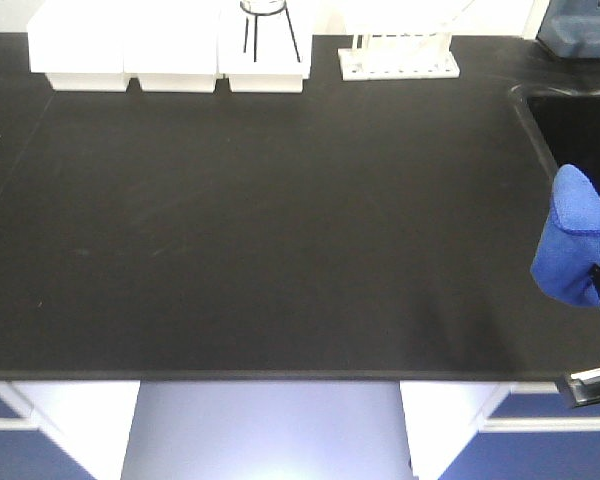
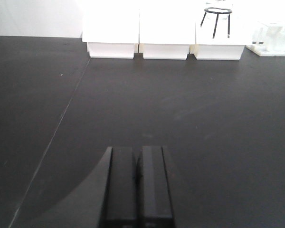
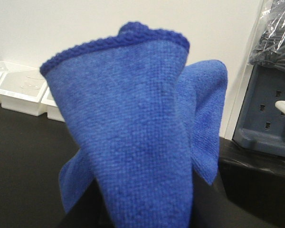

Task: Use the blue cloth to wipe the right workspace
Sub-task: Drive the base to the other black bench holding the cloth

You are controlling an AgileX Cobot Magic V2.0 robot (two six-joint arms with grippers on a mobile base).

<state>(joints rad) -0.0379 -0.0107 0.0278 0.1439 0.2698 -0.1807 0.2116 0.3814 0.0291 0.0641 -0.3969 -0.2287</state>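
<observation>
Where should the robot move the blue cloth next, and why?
Probably swing the right pincer further to the right, then lower it. The blue cloth is bunched in that pincer, lifted off the black bench beside the sink, so it seems it cannot wipe anything yet.

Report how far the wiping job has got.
Done: the blue cloth is picked up, pinched in the right gripper. In hand: it is held up near the sink, touching no surface. Left: all the wiping; the right workspace is not in view. The left gripper is shut, empty.
</observation>
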